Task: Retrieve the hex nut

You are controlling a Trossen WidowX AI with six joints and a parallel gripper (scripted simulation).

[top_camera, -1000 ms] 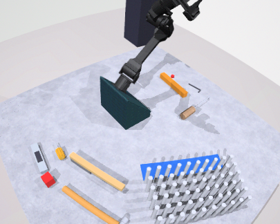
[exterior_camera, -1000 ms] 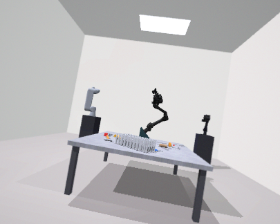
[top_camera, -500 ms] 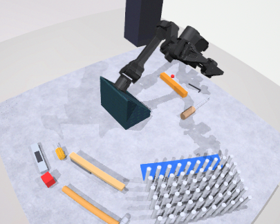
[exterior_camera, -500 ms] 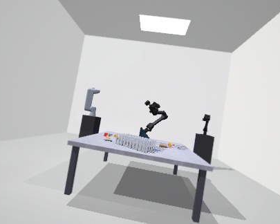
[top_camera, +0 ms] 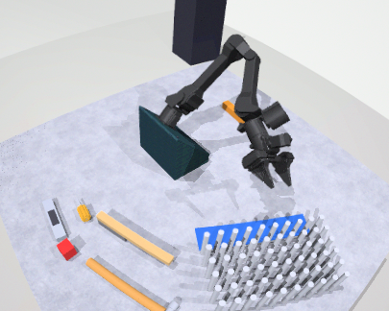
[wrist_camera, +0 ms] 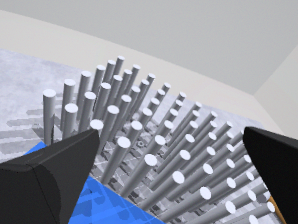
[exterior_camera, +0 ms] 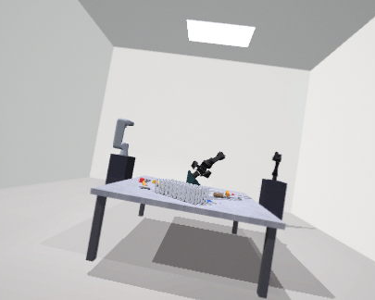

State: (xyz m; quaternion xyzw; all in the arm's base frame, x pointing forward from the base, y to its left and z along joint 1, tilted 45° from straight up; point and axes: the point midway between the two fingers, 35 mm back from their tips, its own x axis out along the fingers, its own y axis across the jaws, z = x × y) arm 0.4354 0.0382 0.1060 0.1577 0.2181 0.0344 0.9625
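The metal spacers (top_camera: 209,247) (exterior_camera: 179,190) (wrist_camera: 48,115) stand upright in rows. A small ring shape, apparently the nut (wrist_camera: 140,143), lies low between them in the wrist view; I cannot make it out in the top and exterior views. The blue taped strip (top_camera: 203,231) (wrist_camera: 90,202) runs along the field's front edge. My gripper (top_camera: 281,186) (wrist_camera: 170,135) is open and empty, above the table on the arm's side of the strip, pointing towards the field. A brown-handled tool (exterior_camera: 218,194) lies on the table; the arm hides it in the top view.
An orange bar (top_camera: 232,111) lies behind the arm, partly hidden. A pale wooden bar (top_camera: 135,237), an orange-handled hammer (top_camera: 126,285), a red cube (top_camera: 66,250), a small yellow object (top_camera: 84,212) and a grey block-like object (top_camera: 54,218) lie left of the field. The arm's dark green base (top_camera: 166,149) stands behind.
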